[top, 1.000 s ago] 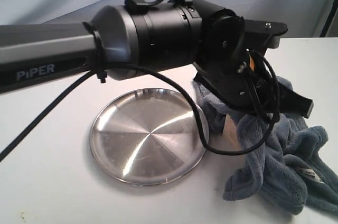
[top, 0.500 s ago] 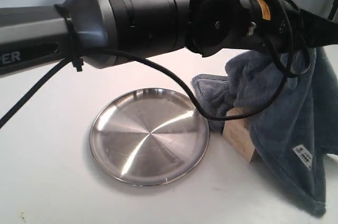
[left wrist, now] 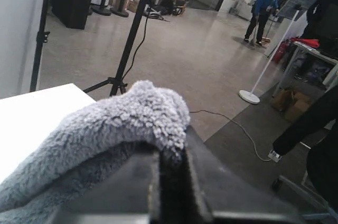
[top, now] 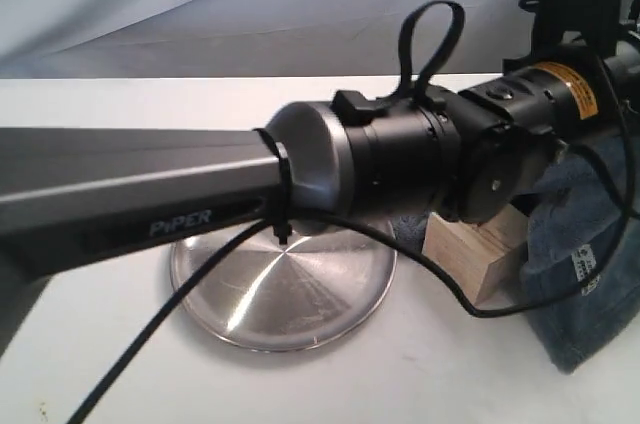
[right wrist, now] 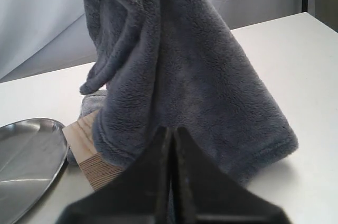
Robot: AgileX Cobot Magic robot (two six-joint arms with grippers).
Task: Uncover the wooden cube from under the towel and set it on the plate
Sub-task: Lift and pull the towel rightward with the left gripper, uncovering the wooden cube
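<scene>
Pinches a fold of the towel (left wrist: 105, 129) in the left gripper (left wrist: 170, 152), clenched tight on the fleece. Holds it raised to the right of the plate (top: 285, 304), higher than the plate. Reaches there with the left arm (top: 150, 194) straight across the plate, and hides the plate's far half in the exterior view. Lets the cloth hang down to the table (top: 400, 374), well to the right of the plate, with a white label (top: 583, 269) on the hanging part.

Shows the cube (top: 470, 249) bare on its top and front. Not on the plate: on the table, just beside the plate's right rim. Touched by the hanging towel on the side away from the plate. Also a small bunch of fleece behind the cube, close to the plate's right rim.

Points the right gripper (right wrist: 171, 139) at the hanging towel, with the fingers pressed together and nothing seen between them. Cannot tell whether the tips touch the fleece. In the right wrist view, the cube again low beside the plate's rim, half under the edge of the hanging cloth.
</scene>
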